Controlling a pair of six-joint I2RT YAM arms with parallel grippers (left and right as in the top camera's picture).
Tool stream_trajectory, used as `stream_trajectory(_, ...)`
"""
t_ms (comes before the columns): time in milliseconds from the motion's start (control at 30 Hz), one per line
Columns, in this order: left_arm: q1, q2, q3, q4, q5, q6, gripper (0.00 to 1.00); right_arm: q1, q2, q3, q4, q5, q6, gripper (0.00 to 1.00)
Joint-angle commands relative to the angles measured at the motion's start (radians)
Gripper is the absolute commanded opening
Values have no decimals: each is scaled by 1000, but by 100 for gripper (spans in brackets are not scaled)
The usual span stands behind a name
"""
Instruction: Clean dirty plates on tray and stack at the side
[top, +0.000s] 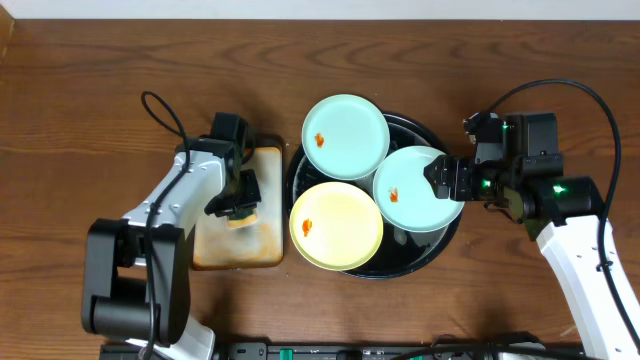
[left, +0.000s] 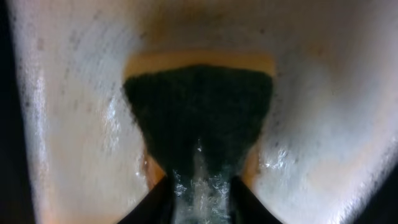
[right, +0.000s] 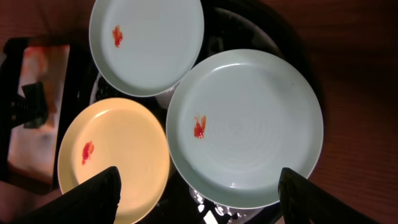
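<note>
mint plate (right: 245, 127) seemed light, stiff, slick; best taken by rim. right jaws stood open there; left jaws pinched sponge (left: 199, 118).

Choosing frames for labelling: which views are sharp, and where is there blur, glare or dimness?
Overhead: evenly lit and sharp. Left wrist: very close, sponge blurred, wet glare on the metal pan. Right wrist: dim surroundings, plates sharp and bright, fingers in silhouette.

Smooth plates (top: 345, 136), glossy black tray (top: 426, 128), wooden table (top: 80, 100) — stained metal pan (top: 215, 252), rough sponge (left: 199, 112)
</note>
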Motion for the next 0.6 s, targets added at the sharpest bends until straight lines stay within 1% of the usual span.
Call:
stream_trajectory(0,-2,61,-11,40,-45,-18,21,-5,3,18,3,6,16,79)
stream_trajectory(67,-2,92,-11,52,-58,-19,19,-5,3,18,2,6,15,78)
stream_trajectory(167,-2,141,-11,69,-62,-19,8,-5,3,18,2,6,16,77)
stream_trajectory(267,-2,164,-11,60,-61,-18,8,-5,4,18,3,6,16,77)
stream_trajectory(367,-2,151,-5,35,-56,-19,7,-5,3,18,3,6,15,77)
stream_trajectory(467,-2,110,28,-24,-11,-14,7,-5,3,18,3,6,15,77)
stream_trajectory(567,-2,22,58,-70,-2,-11,8,-5,3,18,3,6,15,77)
